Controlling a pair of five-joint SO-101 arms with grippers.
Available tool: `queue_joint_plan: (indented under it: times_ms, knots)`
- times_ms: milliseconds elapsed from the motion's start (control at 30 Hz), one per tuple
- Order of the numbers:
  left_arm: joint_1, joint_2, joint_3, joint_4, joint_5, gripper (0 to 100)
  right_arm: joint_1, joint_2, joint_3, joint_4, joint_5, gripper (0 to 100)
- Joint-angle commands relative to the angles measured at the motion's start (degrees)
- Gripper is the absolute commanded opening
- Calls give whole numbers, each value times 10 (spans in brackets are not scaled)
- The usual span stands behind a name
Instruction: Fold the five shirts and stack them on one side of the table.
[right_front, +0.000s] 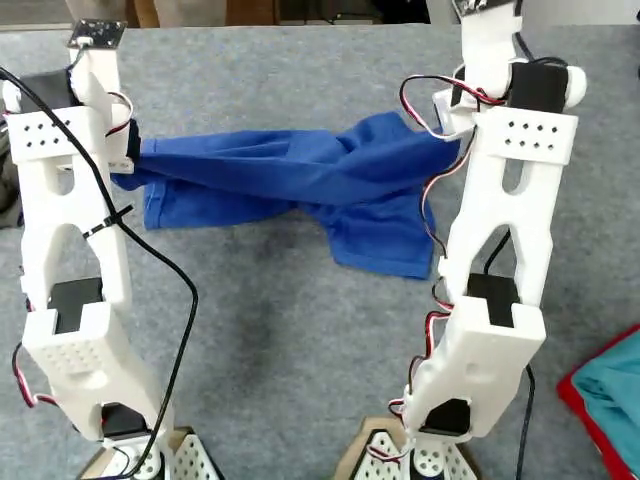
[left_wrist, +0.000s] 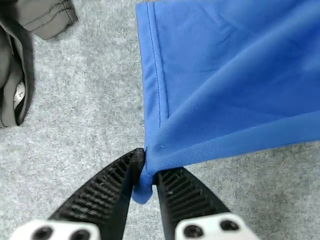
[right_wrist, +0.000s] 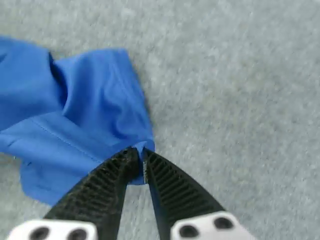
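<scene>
The blue shirt (right_front: 300, 180) stretches like a bar between my left claw (left_wrist: 145, 160) and right claw (right_wrist: 137, 155), each pinching one end. On the shirt's near side, open grey table (right_front: 280, 350) runs between my arms. A dark garment (left_wrist: 20, 75) lies just past the shirt's left end. A teal cloth (right_front: 615, 390) lies well off its right end.

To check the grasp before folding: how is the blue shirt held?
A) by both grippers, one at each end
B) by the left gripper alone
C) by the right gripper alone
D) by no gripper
A: the left gripper is shut on one edge of the shirt, and the right gripper is shut on the opposite end.
</scene>
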Motion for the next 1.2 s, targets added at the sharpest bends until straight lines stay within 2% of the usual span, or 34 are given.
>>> queue_joint_plan:
  times_ms: [0, 200, 300, 467, 633, 833, 1000, 1167]
  knots:
    - [-31, -1, -28, 4, -3, 19, 3, -48, -29, 27, 11, 5]
    - [-35, -1, 34, -1, -37, 19, 2, -47, -22, 29, 33, 5]
    - [-19, 0, 49, -43, -25, 19, 0, -43, 5, -32, 29, 5]
    - [0, 0, 50, -199, 99, 19, 3, -5, 15, -262, -58, 5]
    - [21, 0, 56, -380, 174, 20, -20, 53, 13, -449, -76, 5]
    - [34, 35, 76, -543, 191, 20, -36, 136, 12, -644, -76, 5]
    - [31, 94, 44, -665, 191, 20, -36, 191, 11, -862, -76, 5]
    - [40, 145, -50, -699, 188, 20, -40, 203, 11, -1023, -71, 5]
